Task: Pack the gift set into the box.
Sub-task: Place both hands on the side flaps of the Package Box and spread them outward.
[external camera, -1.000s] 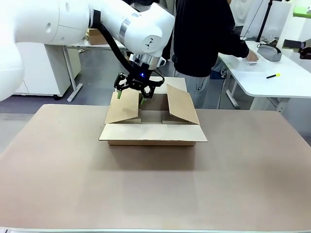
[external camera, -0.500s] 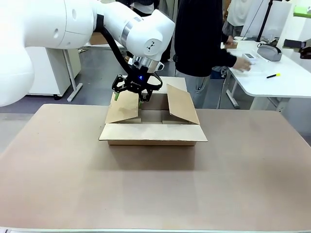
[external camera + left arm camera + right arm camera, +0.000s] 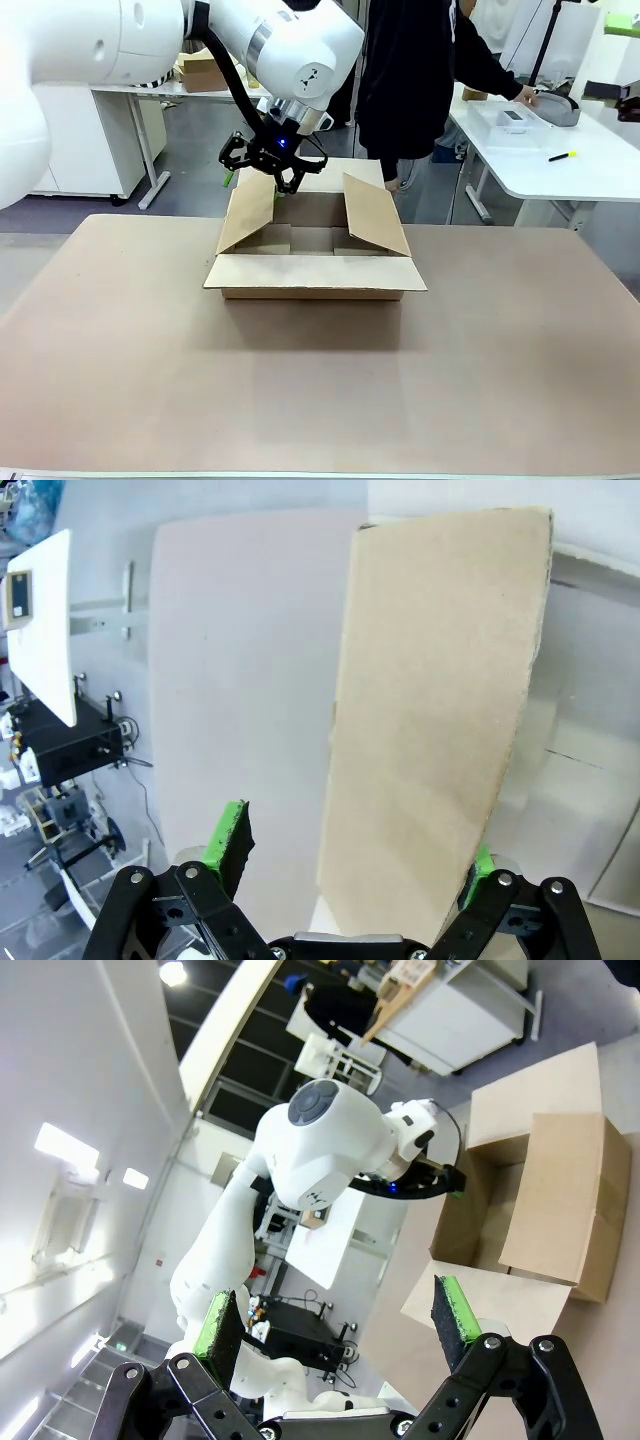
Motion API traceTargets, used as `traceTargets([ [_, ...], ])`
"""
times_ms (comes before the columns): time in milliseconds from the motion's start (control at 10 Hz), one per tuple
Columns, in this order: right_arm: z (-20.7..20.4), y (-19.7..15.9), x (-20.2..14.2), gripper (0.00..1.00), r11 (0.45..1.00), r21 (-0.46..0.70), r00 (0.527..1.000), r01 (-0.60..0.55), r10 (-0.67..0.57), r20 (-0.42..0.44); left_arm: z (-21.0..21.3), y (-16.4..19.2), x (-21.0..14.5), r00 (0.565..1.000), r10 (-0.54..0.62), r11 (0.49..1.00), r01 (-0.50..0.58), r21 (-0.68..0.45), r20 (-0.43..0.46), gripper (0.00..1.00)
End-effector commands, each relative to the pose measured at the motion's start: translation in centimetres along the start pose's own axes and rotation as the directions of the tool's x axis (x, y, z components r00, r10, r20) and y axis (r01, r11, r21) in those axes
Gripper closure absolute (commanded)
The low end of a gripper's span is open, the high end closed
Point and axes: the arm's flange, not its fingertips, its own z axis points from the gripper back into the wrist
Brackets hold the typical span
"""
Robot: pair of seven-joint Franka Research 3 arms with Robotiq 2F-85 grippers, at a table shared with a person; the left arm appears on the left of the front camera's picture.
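The left gripper point(image 3: 257, 178), jaws wide, is straddling the box's point(image 3: 315, 278) left flap point(image 3: 248, 210) near the table's point(image 3: 320, 400) far edge. The right gripper point(image 3: 335, 1322) is gaping wide, empty

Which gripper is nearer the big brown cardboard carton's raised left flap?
Left. The left gripper is at the top edge of the flap, jaws open astride it; the right gripper hangs well off from the brown cardboard carton.

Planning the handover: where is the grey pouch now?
Front view, far right: the grey pouch lies on the white side table, by the person's hand.
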Motion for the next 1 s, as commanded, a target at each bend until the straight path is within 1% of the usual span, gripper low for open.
traceTargets([
  [0,-0.4,0.0,0.3,0.00,0.999,0.024,1.000,-0.027,0.026,0.016,0.3,2.4,-1.2,1.000,0.007,1.000,-0.007,0.007,0.012,0.00],
  [400,-0.4,0.0,0.3,0.00,0.999,0.024,1.000,-0.027,0.026,0.016,0.6,8.0,-2.0,1.000,0.018,0.988,-0.021,-0.156,-0.019,0.00],
  [700,-0.4,0.0,0.3,0.00,0.999,0.024,1.000,-0.027,0.026,0.016,-0.4,11.8,-2.3,0.999,-0.029,0.943,0.020,-0.333,-0.022,0.00],
  [900,-0.4,0.0,0.3,0.00,0.999,0.024,1.000,-0.027,0.026,0.016,-2.8,14.5,-1.9,0.997,-0.008,0.914,-0.021,-0.405,-0.071,0.00],
])
